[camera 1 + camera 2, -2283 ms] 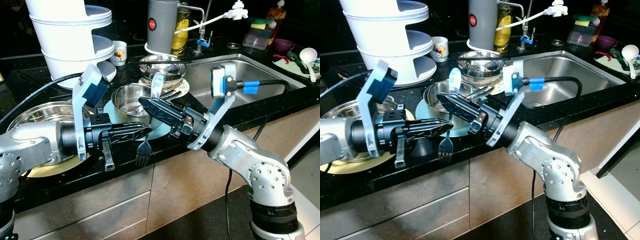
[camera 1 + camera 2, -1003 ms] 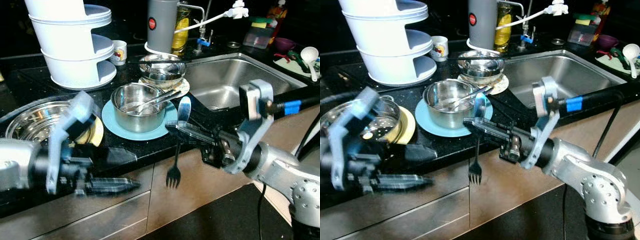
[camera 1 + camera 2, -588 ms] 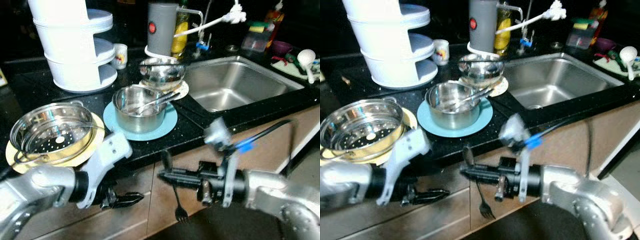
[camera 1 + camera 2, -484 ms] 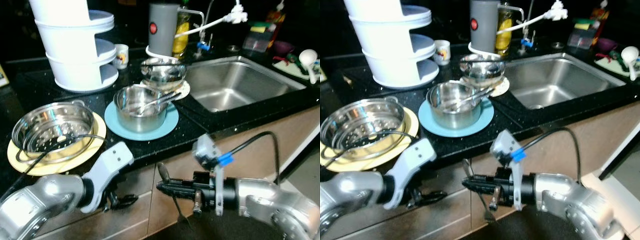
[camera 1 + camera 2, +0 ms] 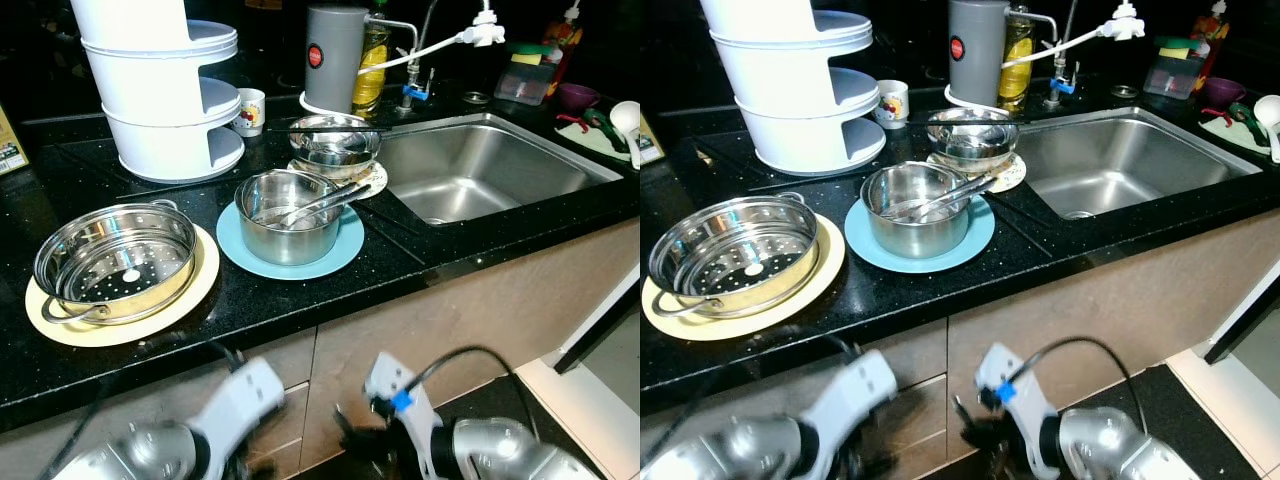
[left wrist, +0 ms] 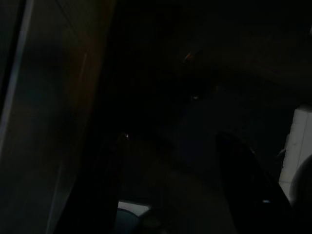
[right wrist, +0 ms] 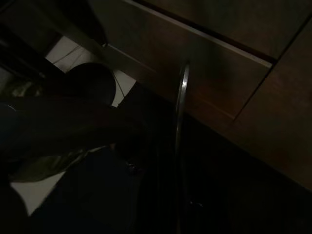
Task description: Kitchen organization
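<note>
Right gripper (image 5: 350, 440), at 6 o'clock below the counter edge (image 5: 330, 305), blurred; its wrist view shows a thin metal fork handle (image 7: 179, 146) running between its fingers, so it looks clamped on the fork. Left gripper (image 5: 240, 465) at 7 o'clock, blurred; finger state: cannot tell. Steel pot (image 5: 285, 215) sits on blue plate (image 5: 345, 250); steamer (image 5: 115, 262) on yellow plate (image 5: 60, 325).

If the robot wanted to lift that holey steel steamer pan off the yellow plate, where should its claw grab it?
Probably by the loop handle sticking out of the rim at the steamer pan's near-left side, nearest the counter edge. It juts clear of the round wall, so a claw coming from the counter's front edge could close around it. The smooth, wide bowl itself offers little to pinch, and the yellow plate beneath sits too flat.
</note>
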You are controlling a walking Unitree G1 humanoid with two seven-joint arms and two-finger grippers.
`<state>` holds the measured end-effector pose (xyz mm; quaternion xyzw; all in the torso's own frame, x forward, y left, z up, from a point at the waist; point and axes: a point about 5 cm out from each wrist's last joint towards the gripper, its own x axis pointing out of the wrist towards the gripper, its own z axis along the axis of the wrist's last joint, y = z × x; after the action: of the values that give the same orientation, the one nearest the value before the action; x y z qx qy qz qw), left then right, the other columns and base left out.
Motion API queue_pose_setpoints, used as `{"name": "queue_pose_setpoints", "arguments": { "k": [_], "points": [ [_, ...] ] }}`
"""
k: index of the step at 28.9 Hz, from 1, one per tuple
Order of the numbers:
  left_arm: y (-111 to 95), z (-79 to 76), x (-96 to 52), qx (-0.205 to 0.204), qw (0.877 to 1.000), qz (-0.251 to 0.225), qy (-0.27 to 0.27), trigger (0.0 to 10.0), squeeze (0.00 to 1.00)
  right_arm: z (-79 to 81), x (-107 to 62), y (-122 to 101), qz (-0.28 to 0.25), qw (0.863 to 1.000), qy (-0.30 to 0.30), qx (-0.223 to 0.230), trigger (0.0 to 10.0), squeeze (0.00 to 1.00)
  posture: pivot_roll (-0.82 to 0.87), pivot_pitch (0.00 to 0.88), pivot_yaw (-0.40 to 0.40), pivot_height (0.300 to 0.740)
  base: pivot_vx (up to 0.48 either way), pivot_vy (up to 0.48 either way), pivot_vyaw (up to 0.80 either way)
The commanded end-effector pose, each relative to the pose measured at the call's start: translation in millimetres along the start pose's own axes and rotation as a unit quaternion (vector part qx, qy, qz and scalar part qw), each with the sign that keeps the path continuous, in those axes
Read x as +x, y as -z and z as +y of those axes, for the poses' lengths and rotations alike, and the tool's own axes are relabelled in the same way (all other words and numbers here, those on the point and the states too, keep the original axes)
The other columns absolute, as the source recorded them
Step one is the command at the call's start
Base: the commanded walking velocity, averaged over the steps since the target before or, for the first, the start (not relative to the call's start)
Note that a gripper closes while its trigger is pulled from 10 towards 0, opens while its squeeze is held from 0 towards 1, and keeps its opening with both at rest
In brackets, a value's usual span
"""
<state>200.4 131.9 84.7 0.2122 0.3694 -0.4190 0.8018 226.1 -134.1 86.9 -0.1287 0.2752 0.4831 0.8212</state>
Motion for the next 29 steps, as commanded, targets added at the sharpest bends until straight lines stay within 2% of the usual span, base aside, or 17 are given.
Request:
{"name": "queue_pose_setpoints", "arguments": {
  "k": [1, 4, 7, 9, 11, 12, 13, 15, 16, 17, 18, 19, 22, 23, 25, 28, 29],
  "points": [
    [28.2, 5.0, 7.1, 0.010, 0.997, 0.071, -0.034, 10.0, 0.00, 5.4, 9.6, 24.4, 0.038, 0.999, 0.007, 0.006, 0.0, 0.00, -0.01, 0.118, -0.011, 0.740, 0.000, 0.000, 0.00],
    [44.7, 5.3, 13.9, 0.009, 0.993, 0.105, -0.050, 10.0, 0.00, 7.7, 17.8, 40.6, 0.058, 0.998, 0.020, 0.008, 0.0, 0.00, -0.01, 0.117, -0.011, 0.740, 0.000, 0.000, 0.00],
    [71.3, 8.8, 30.6, -0.076, 0.978, 0.157, -0.113, 10.0, 0.00, 11.3, 37.5, 71.0, 0.080, 0.994, 0.064, 0.025, 0.0, 0.00, -0.01, 0.114, -0.006, 0.740, 0.000, 0.000, 0.00],
    [79.6, 13.0, 38.7, -0.100, 0.970, 0.164, -0.149, 10.0, 0.00, 11.6, 44.8, 82.3, 0.087, 0.992, 0.086, 0.041, 0.0, 0.00, -0.01, 0.113, -0.007, 0.740, 0.000, 0.000, 0.00],
    [85.5, 15.0, 46.3, -0.115, 0.966, 0.159, -0.168, 10.0, 0.00, 11.4, 50.4, 91.0, 0.088, 0.988, 0.108, 0.066, 0.0, 0.00, -0.01, 0.113, -0.007, 0.740, 0.000, 0.000, 0.00],
    [93.4, 17.3, 58.2, -0.133, 0.964, 0.131, -0.192, 10.0, 0.00, 10.2, 57.2, 102.9, 0.087, 0.978, 0.150, 0.117, 0.0, 0.00, -0.01, 0.112, -0.010, 0.740, 0.000, 0.000, 0.00],
    [93.4, 17.3, 58.2, -0.133, 0.964, 0.131, -0.192, 10.0, 0.00, 10.2, 57.2, 102.9, 0.087, 0.978, 0.150, 0.117, 0.0, 0.00, -0.01, 0.112, -0.010, 0.740, 0.000, 0.000, 0.00],
    [101.2, 19.6, 67.3, -0.145, 0.958, 0.104, -0.224, 10.0, 0.00, 8.8, 62.0, 114.3, 0.087, 0.962, 0.193, 0.175, 0.0, 0.00, -0.02, 0.112, -0.013, 0.740, 0.000, 0.000, 0.00],
    [106.8, 17.4, 72.2, -0.153, 0.957, 0.097, -0.228, 10.0, 0.00, 9.1, 63.5, 122.5, 0.093, 0.946, 0.220, 0.219, 3.1, 0.00, -0.02, 0.114, -0.013, 0.740, 0.000, 0.000, 0.00],
    [109.7, 14.1, 76.2, -0.163, 0.959, 0.089, -0.216, 10.0, 0.00, 10.4, 64.6, 128.1, 0.096, 0.935, 0.234, 0.249, 7.8, 0.00, -0.02, 0.115, -0.015, 0.740, 0.000, 0.000, 0.00],
    [111.1, 11.0, 79.3, -0.173, 0.960, 0.081, -0.205, 10.0, 0.00, 11.9, 65.6, 131.6, 0.095, 0.927, 0.241, 0.271, 10.0, 0.00, -0.02, 0.117, -0.014, 0.740, 0.000, 0.000, 0.00],
    [112.2, 7.7, 81.8, -0.193, 0.958, 0.075, -0.199, 10.0, 0.00, 14.5, 67.1, 134.3, 0.090, 0.920, 0.243, 0.294, 10.0, 0.00, -0.02, 0.117, -0.014, 0.740, 0.000, 0.000, 0.00],
    [126.4, 3.2, 87.5, -0.259, 0.934, 0.091, -0.229, 10.0, 0.00, 23.5, 71.0, 146.7, 0.095, 0.888, 0.257, 0.368, 10.0, 0.00, -0.03, 0.127, -0.017, 0.740, 0.000, 0.000, 0.00],
    [126.4, 3.2, 87.5, -0.259, 0.934, 0.091, -0.229, 10.0, 0.00, 23.5, 71.0, 146.7, 0.095, 0.888, 0.257, 0.368, 10.0, 0.00, -0.03, 0.127, -0.017, 0.740, 0.000, 0.000, 0.00],
    [136.3, 4.0, 86.7, -0.295, 0.916, 0.094, -0.257, 10.0, 0.00, 23.2, 72.3, 149.3, 0.095, 0.880, 0.271, 0.379, 10.0, 0.00, -0.04, 0.133, -0.017, 0.740, 0.000, 0.000, 0.00],
    [136.4, 5.5, 87.9, -0.304, 0.912, 0.071, -0.265, 10.0, 0.00, 19.2, 72.6, 147.9, 0.089, 0.886, 0.279, 0.360, 10.0, 0.00, -0.04, 0.142, -0.022, 0.740, 0.000, 0.000, 0.00],
    [139.0, 5.8, 88.0, -0.327, 0.904, 0.074, -0.264, 10.0, 0.00, 16.7, 70.9, 149.0, 0.087, 0.883, 0.282, 0.364, 10.0, 0.00, -0.03, 0.148, -0.025, 0.740, 0.000, 0.000, 0.00]
  ]
}}
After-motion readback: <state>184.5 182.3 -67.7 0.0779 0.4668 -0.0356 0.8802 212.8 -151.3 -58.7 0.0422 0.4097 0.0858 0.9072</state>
